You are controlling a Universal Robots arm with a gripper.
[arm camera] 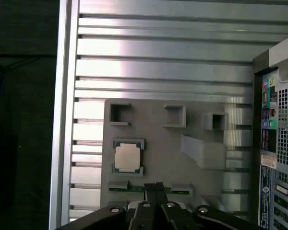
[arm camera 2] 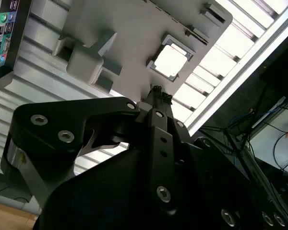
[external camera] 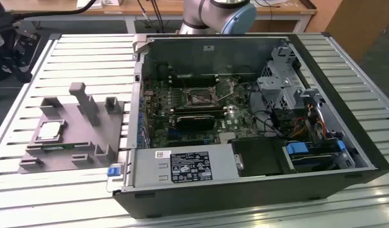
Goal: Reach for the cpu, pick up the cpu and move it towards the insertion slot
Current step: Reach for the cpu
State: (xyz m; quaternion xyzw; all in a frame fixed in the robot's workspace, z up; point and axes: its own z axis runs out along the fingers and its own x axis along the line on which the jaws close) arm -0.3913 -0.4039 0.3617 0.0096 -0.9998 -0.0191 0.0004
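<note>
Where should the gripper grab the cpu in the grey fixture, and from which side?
Come from straight above and pinch two opposite thin edges of the cpu. It lies flat, top up, in a recess of the grey fixture, so only edges offer grip; the sides without raised lips look freer.

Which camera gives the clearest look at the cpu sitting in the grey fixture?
The first wrist view: it looks straight down on the cpu, its whole square top seated in the grey fixture. The second wrist view catches it obliquely, glaring white, beyond the pincer. The exterior view shows it distant and slanted.
</note>
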